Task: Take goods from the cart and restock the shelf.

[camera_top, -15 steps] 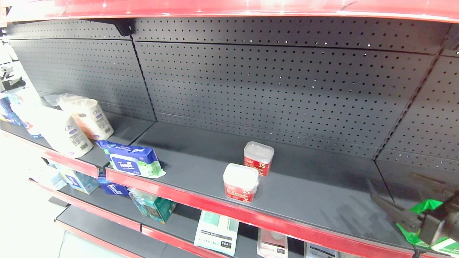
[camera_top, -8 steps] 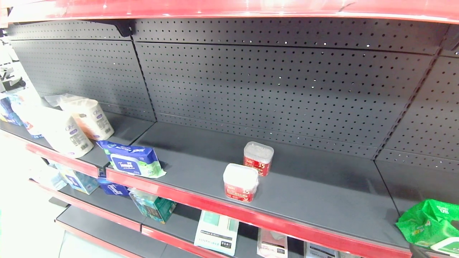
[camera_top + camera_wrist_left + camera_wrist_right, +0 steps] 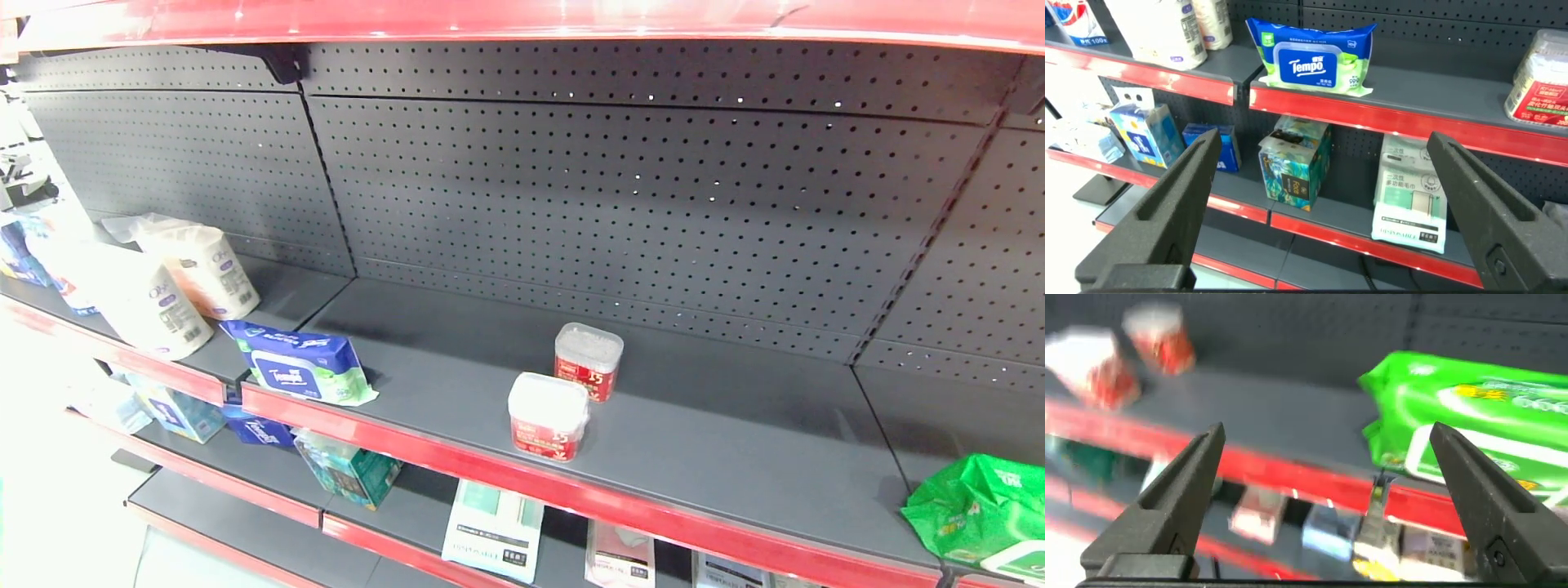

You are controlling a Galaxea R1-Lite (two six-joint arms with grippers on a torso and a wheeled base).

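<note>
On the shelf (image 3: 735, 441), head view's 4 o'clock, green wipes pack (image 3: 971, 510) lies beyond my right gripper (image 3: 1327, 439), fingers spread, not touching.

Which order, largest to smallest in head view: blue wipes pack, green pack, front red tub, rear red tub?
1-2. blue wipes pack and green pack: about alike; green one cut off by the frame edge.
3. front red tub: slightly bigger, but nearer the camera.
4. rear red tub.
</note>
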